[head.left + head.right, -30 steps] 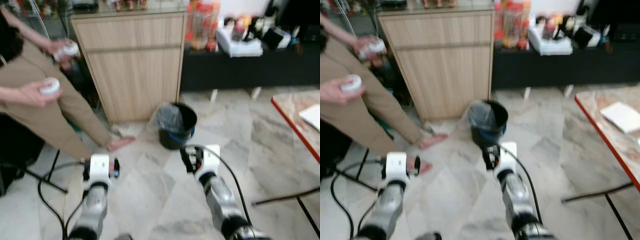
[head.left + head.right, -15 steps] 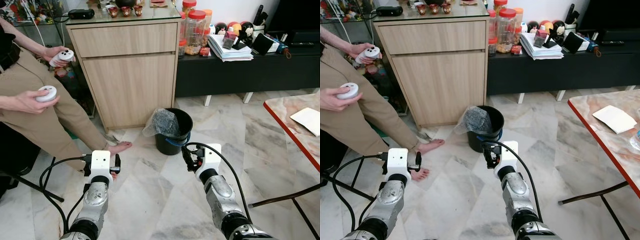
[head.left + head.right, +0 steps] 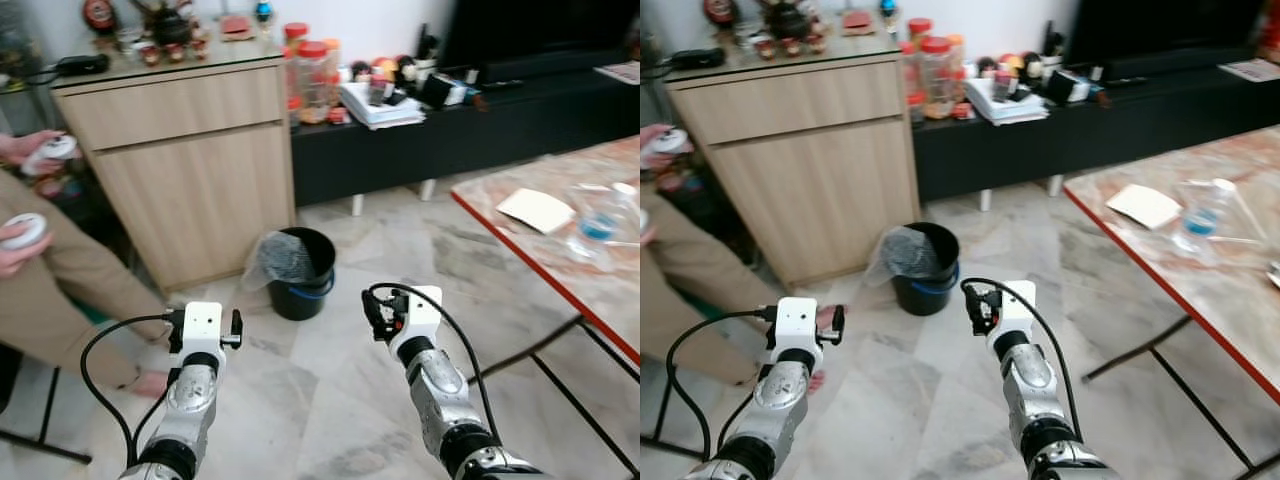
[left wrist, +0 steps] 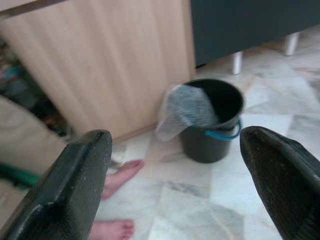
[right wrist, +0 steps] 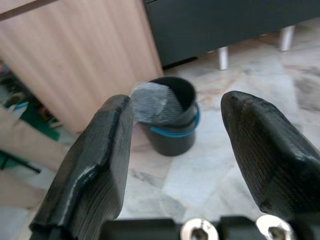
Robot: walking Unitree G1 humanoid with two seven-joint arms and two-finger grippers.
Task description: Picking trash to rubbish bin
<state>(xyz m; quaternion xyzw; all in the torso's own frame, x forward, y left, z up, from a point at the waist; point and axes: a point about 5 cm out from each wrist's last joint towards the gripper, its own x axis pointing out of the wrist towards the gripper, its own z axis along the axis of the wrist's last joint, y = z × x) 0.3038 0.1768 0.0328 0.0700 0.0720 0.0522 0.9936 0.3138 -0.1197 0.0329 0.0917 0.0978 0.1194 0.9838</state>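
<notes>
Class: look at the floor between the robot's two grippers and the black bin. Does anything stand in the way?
Nothing visible does. The open left gripper and open right gripper both look across bare marble floor straight at the black bin. A person's bare feet lie off to the left, beside that path.

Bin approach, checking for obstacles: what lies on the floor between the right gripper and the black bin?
Only bare marble floor between the right gripper and the black bin, as the left eye view shows.

home living room, marble tile floor (image 3: 330,370), wooden cabinet (image 3: 185,170) with ornaments on top, low black TV bench (image 3: 470,130) holding jars and papers, red-edged marble table (image 3: 580,250), lined black bin (image 3: 300,272) ahead of the jaws
</notes>
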